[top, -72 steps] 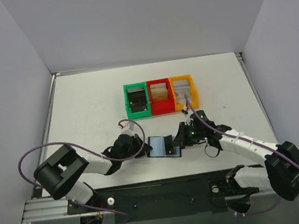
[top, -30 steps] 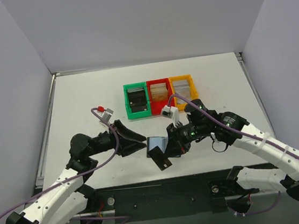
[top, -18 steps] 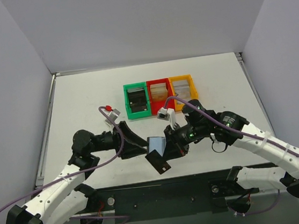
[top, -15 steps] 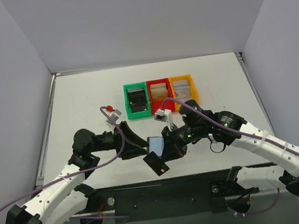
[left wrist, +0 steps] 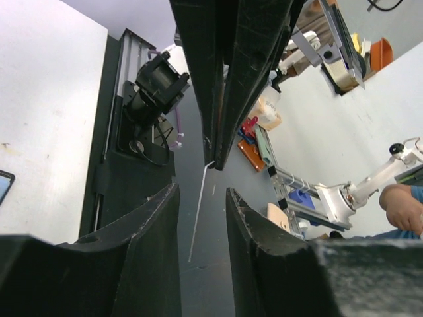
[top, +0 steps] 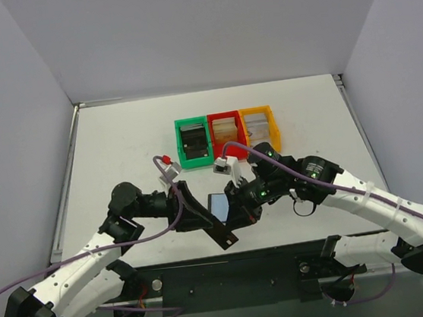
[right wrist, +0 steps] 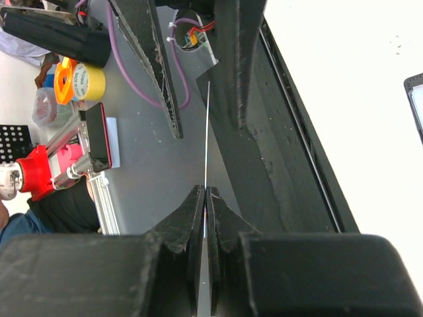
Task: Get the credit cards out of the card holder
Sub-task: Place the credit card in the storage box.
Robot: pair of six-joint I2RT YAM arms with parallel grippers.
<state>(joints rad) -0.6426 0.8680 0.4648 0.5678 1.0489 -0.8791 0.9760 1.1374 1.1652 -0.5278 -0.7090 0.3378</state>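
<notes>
My right gripper [top: 234,206] is shut on a thin dark credit card [top: 225,236] and holds it above the table's front. In the wrist views the card shows edge-on as a pale line [right wrist: 207,132] [left wrist: 198,211]. My left gripper [top: 212,221] is open. Its fingers [right wrist: 155,66] stand on either side of the card's free end without touching it. The card holder [top: 216,201] lies open on the table below, grey-blue inside, partly hidden by the right gripper. Its corner shows in the wrist views [left wrist: 3,185] [right wrist: 416,99].
A green bin [top: 180,143], a red bin [top: 224,116] and a yellow bin [top: 256,110] stand in a row behind, holding a black, a tan and a grey stack. The black base rail [top: 233,278] runs along the near edge.
Both arms came up off the card holder, the right one carrying the card. In the last second the left gripper slid right around the card's end and its jaws narrowed.
</notes>
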